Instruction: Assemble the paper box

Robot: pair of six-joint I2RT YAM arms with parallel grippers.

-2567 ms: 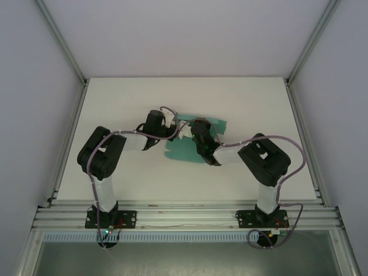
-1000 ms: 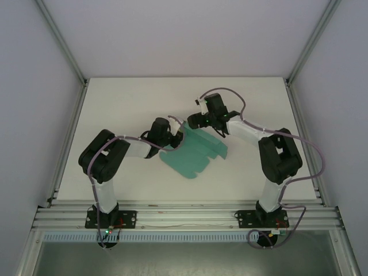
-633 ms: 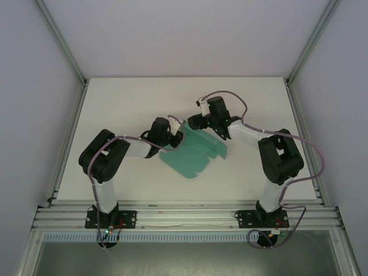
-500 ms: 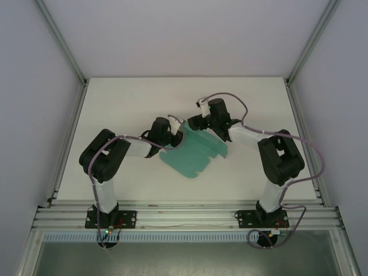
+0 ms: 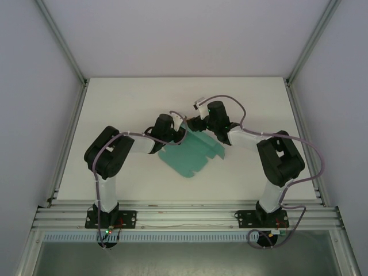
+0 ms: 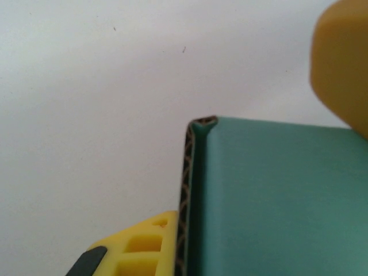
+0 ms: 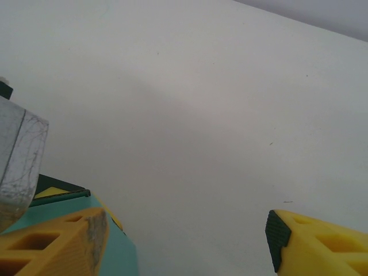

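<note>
Left wrist view, item one: left tool [image 6: 241,155], yellow fingers [image 6: 138,244] closed on the fluted corner edge of the teal-green die-cut paper box sheet [image 6: 276,201].

Item two: right tool [image 7: 187,247], jaws standing wide with nothing between them. Its left finger sits just beside that same teal corner [image 7: 123,256].

Item three: the sheet [image 5: 192,152], partly folded, on the white worktop [image 5: 126,103] between the two arms, centre field.

Relation to note: seen from overhead, both tools [image 5: 175,127] [image 5: 195,123] meet at the sheet's far corner, and the sheet spreads from them toward you and to the right. You cannot call its long axis firmly from overhead. The left arm has the grip; the right tool, close by, looks best placed to take the next flap.
</note>
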